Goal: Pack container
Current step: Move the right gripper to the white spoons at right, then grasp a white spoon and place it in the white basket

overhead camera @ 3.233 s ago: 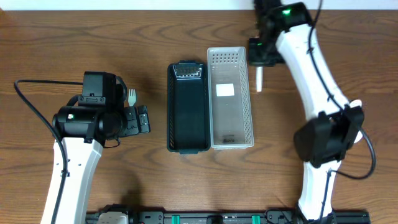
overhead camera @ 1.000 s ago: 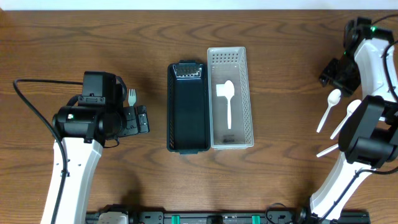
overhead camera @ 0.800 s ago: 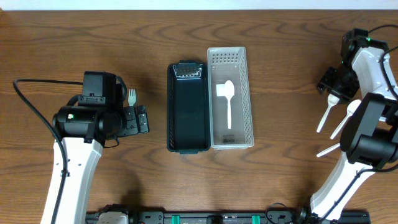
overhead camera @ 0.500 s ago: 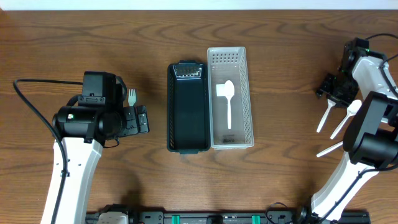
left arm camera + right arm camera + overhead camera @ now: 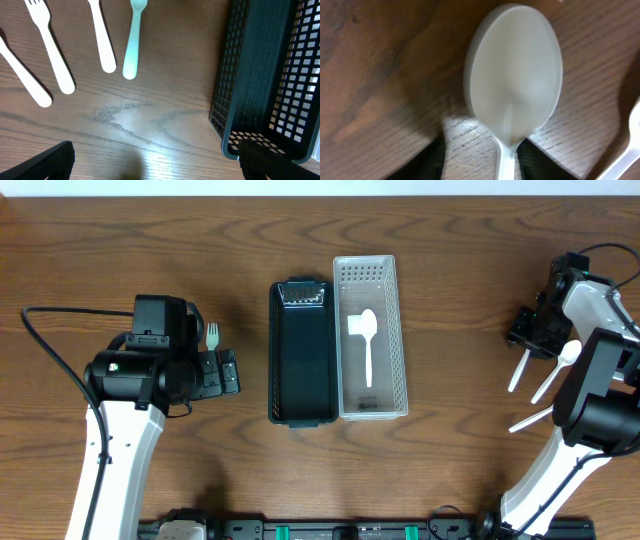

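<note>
At the table's right edge, your right gripper (image 5: 526,335) straddles a white spoon (image 5: 515,95) at its neck, fingers narrow; you cannot tell whether they grip. Your left gripper (image 5: 228,371) gapes wide near the forks (image 5: 50,50). Mid-table, the clear basket (image 5: 402,340) holds a second spoon (image 5: 366,340).

The brown wooden table (image 5: 300,220) carries two long baskets at its middle, side by side and touching: a black basket (image 5: 302,380) on the left and a white basket (image 5: 400,340) on the right. To the left of them lie white forks (image 5: 52,55) and a pale green fork (image 5: 212,335). Near the right edge lie slanted white spoons (image 5: 517,373), well apart from the baskets.
</note>
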You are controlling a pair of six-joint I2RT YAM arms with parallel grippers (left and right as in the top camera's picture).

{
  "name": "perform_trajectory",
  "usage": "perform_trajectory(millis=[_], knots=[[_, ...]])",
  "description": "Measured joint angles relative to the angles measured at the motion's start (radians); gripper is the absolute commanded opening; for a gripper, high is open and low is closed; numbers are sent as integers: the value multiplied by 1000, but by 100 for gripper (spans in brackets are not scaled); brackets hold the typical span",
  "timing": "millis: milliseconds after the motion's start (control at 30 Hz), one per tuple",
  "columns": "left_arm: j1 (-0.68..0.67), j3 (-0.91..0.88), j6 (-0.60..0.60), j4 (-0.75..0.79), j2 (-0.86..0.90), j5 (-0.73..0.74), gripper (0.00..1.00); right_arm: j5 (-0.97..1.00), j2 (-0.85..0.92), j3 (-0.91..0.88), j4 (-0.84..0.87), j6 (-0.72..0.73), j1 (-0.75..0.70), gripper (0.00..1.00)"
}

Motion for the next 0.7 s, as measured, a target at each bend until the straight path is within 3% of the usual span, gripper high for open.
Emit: perform_trajectory(millis=[167,433,700], knots=[[0,0,0,0,0,0,98,0,-1,-1,-2,1,0,31],[0,0,0,0,0,0,98,5,-2,-2,-3,11,-1,8],[0,0,0,0,0,0,98,0,-3,-2,-3,16,-1,1]])
